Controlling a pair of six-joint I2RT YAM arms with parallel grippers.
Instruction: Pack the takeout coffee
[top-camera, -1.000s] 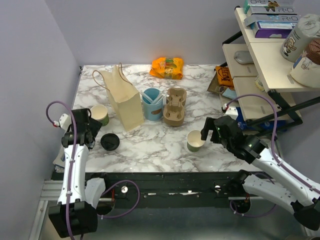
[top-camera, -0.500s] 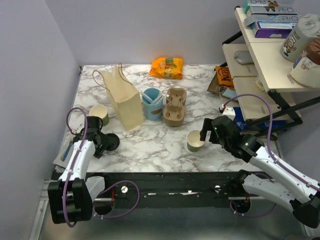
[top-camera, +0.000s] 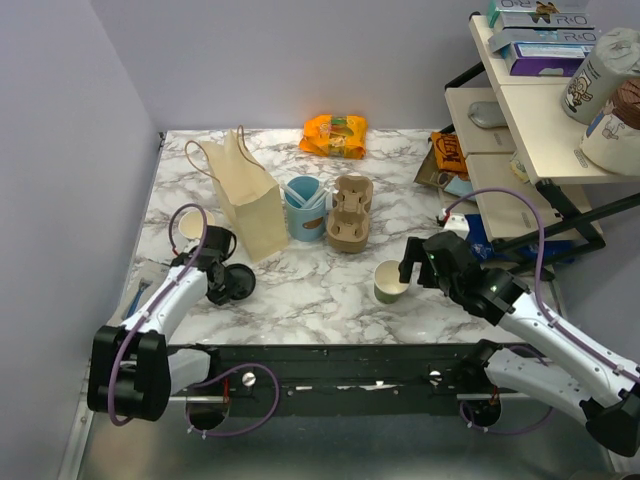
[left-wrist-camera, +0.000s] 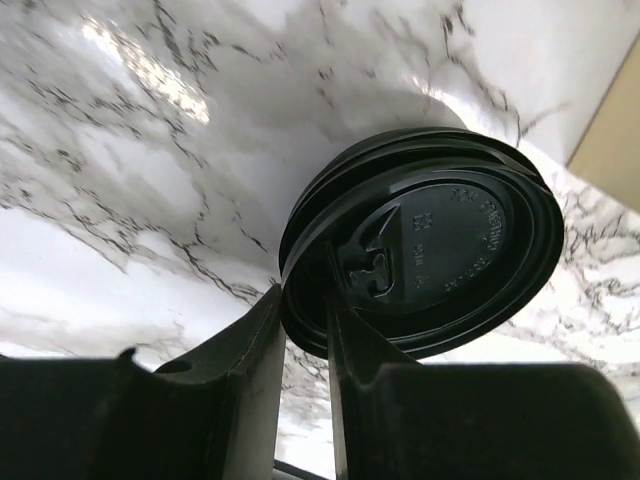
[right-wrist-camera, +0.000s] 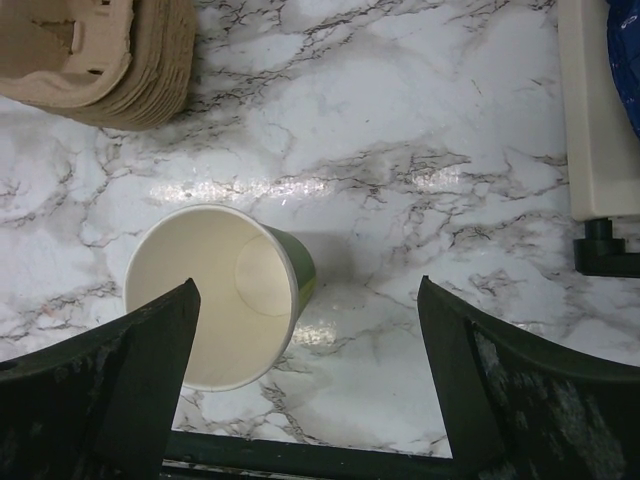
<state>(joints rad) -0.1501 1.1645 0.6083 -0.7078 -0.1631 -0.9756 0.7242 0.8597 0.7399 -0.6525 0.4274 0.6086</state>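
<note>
Underneath everything: white marble table (top-camera: 330, 300), grey-veined, with plain walls behind and to the left. At its right edge stands a cream shelf unit (top-camera: 520, 110) carrying boxes. Two white arms reach in from the near edge, one on each side.

Tan paper bag (top-camera: 250, 205) stands upright left of centre, mouth up, handles showing. Just to its right is a light-blue cup (top-camera: 304, 210), then a stack of brown cardboard cup carriers (top-camera: 350, 212) close against it. Orange snack packet (top-camera: 335, 135) lies at the back, well apart from the rest.

Green paper cup (right-wrist-camera: 215, 300) stands upright near the front edge, right of centre, open-topped, cream inside, base visible. Right gripper (right-wrist-camera: 308, 288) hangs at this cup's right side, fingers spread wide. In the wrist view the cup sits between them, nearer one finger, which overlaps its rim. The other finger stands well clear. Contact cannot be told, and the cup is not gripped.

Second paper cup (top-camera: 190, 222), also open-topped, sits at the far left of the table, near the bag, partly hidden by the left arm's cable.

Black round lid (left-wrist-camera: 450, 260) is at the front-left, between that second cup and the table's front edge, off both cups. Left gripper (left-wrist-camera: 303, 310) is clamped on it: rim pinched between the two black fingers, sip-hole side up. The lid is tipped off the marble
</note>
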